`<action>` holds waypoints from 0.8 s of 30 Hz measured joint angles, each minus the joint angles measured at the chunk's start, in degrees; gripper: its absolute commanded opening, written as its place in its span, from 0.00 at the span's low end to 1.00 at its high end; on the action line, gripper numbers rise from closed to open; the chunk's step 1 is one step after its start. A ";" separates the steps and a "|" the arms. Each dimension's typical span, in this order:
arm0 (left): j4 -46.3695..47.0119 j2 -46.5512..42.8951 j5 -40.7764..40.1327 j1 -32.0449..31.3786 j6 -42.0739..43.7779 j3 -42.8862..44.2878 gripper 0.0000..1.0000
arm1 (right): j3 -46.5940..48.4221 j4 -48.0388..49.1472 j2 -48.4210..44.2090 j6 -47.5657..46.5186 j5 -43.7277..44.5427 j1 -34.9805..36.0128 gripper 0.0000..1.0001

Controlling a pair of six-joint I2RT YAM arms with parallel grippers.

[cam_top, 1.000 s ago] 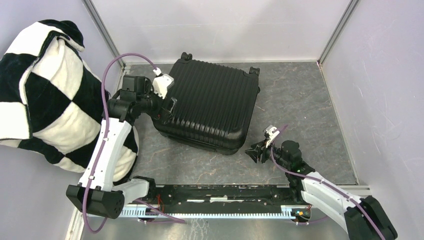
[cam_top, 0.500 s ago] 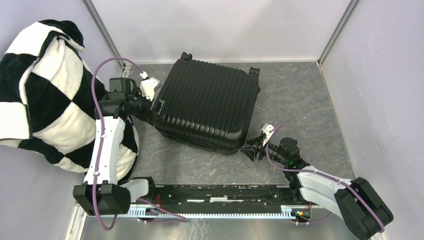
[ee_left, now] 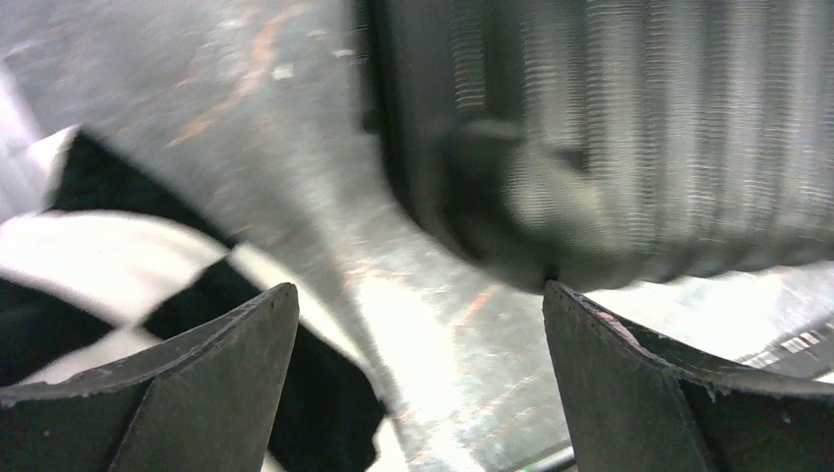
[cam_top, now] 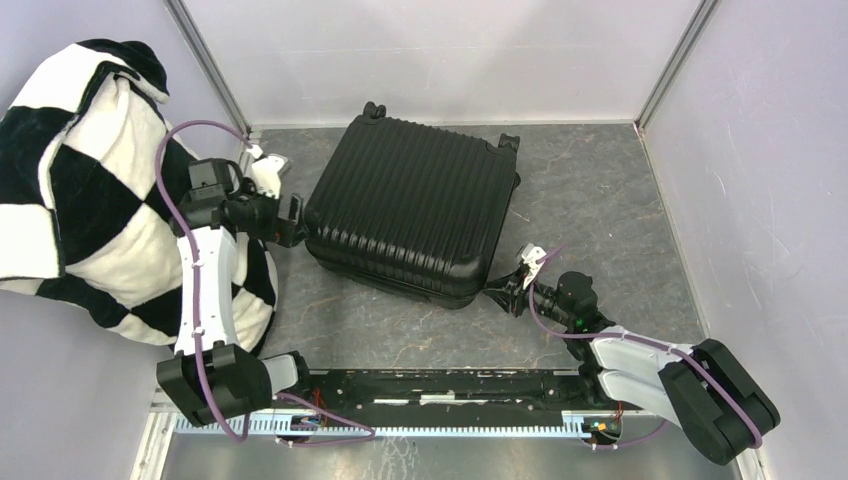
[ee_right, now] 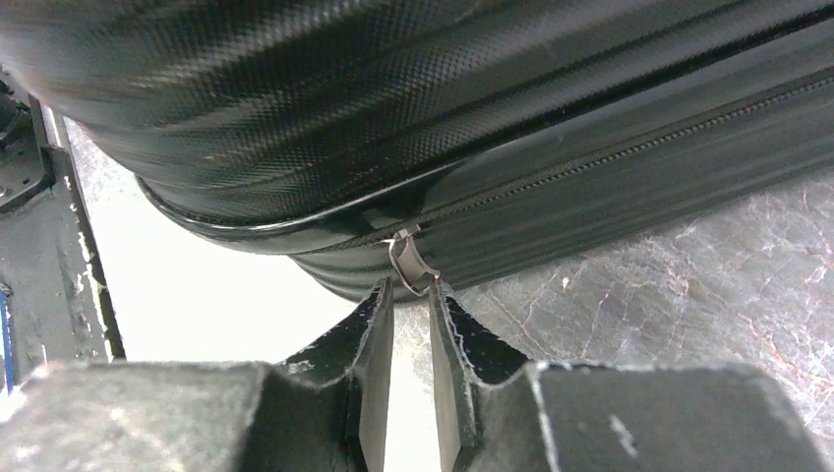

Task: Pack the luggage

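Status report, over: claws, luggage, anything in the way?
Left claw open beside luggage. Right claw nearly shut at zipper pull, grip unclear. Luggage closed, lying flat. Checkered blanket heaped at left.

The large hard-shell suitcase (cam_top: 415, 215) is black all over, its outer shell lined with fine parallel ribs. Close up, the shell shows a glossy woven texture. A small silver metal zipper pull (ee_right: 413, 270) glints at its seam. Left of the suitcase, the soft plush blanket (cam_top: 90, 190) is chequered in big black and white squares. Under the suitcase, the stone-look table top (cam_top: 590, 190) is dark grey, veined with pale and rusty streaks. The left arm (cam_top: 200, 290) beside the suitcase has white links, black joints and a purple cable (cam_top: 190, 130). The left gripper (ee_left: 418, 295) and right gripper (ee_right: 411, 295) are matt black.
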 measured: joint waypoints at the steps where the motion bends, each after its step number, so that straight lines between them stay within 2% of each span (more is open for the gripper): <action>1: 0.61 0.33 -0.68 1.95 -0.04 0.00 1.00 | 0.00 0.42 0.07 0.09 0.00 0.00 0.25; 5: 7.89 1.29 -7.45 5.49 -1.92 -1.11 1.00 | 0.00 1.97 -0.04 0.48 -0.28 0.00 0.38; 10: 16.35 0.63 -11.93 5.20 -5.68 -6.45 1.00 | -0.02 3.08 -0.39 0.61 -0.37 0.00 0.43; 14: 21.62 1.42 -13.88 4.66 -8.35 -9.03 1.00 | 0.04 3.39 0.52 0.50 -0.39 0.00 0.32; 20: 27.19 4.20 -17.94 1.40 -11.23 -11.10 1.00 | 0.72 5.38 5.22 0.96 -0.87 0.00 0.00; 24: 29.38 6.01 -19.82 -0.70 -12.44 -12.07 1.00 | 0.37 7.69 6.03 3.06 -1.84 0.00 0.00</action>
